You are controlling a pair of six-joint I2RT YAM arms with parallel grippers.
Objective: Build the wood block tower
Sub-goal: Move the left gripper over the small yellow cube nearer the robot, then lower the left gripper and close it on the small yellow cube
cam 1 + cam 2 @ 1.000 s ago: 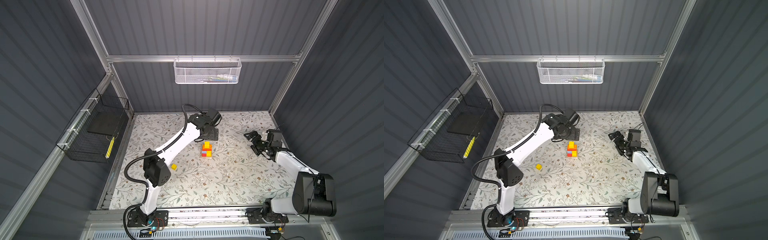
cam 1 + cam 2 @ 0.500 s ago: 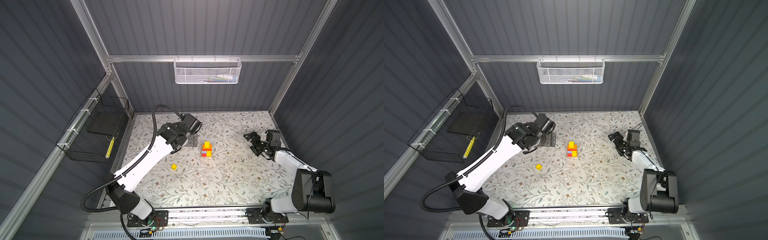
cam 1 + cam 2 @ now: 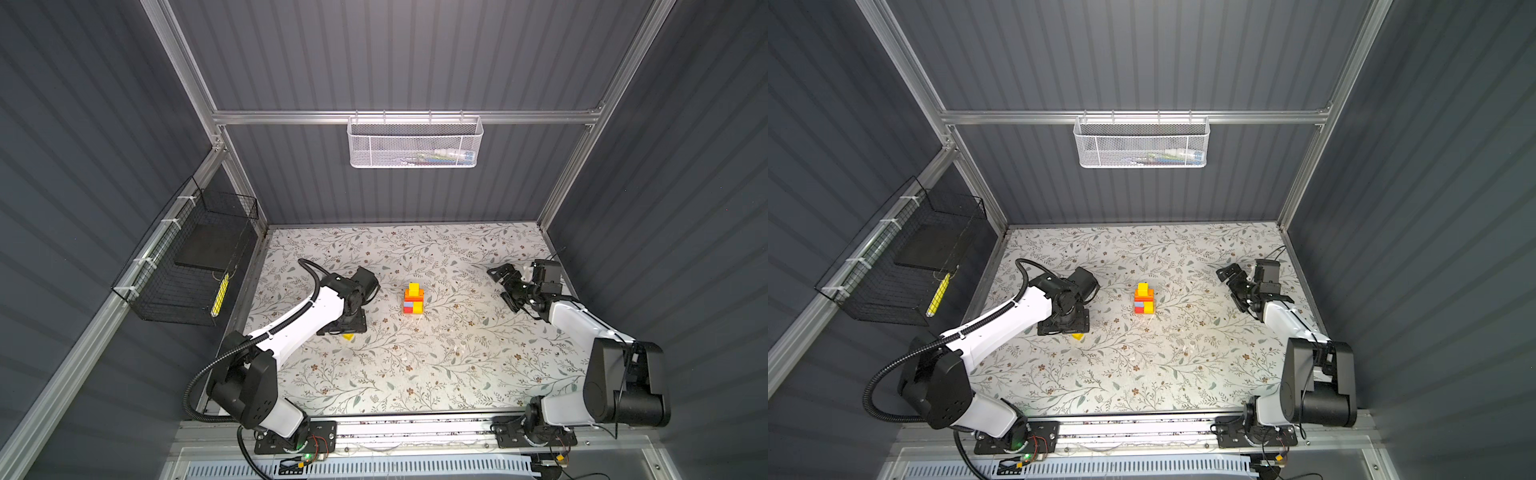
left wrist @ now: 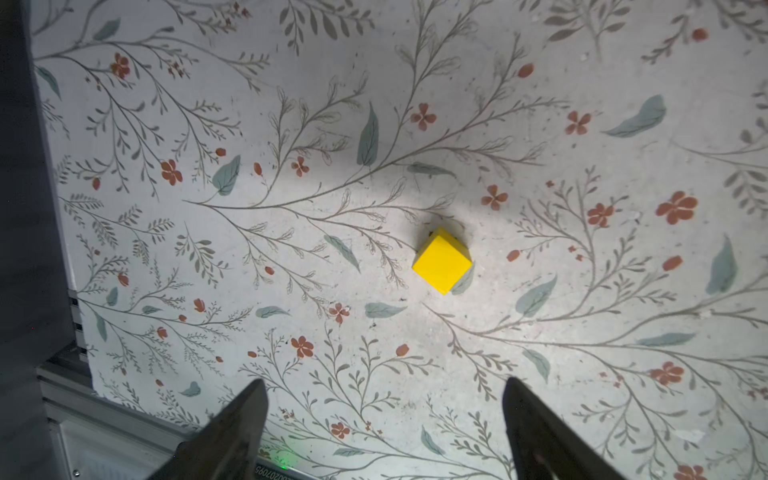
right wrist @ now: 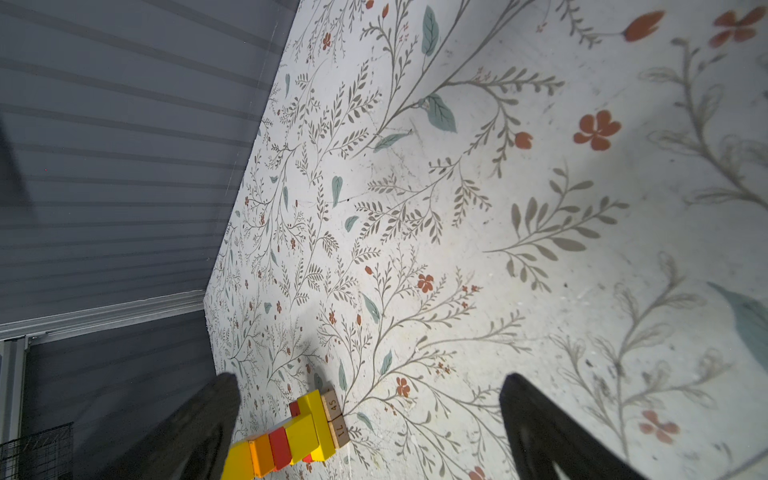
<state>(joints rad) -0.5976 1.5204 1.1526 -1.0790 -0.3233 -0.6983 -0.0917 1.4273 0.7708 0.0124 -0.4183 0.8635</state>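
Left wrist: lone yellow cube (image 4: 441, 260)

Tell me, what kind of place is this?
Probably a robot test booth: a left arm and a right arm mounted beside a flowered table, grey panel walls on a metal frame, and a block tower to practise on.

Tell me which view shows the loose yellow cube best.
Left wrist view: the yellow cube sits whole and unblocked. Both top views show only a corner under the left gripper; the right wrist view misses it.
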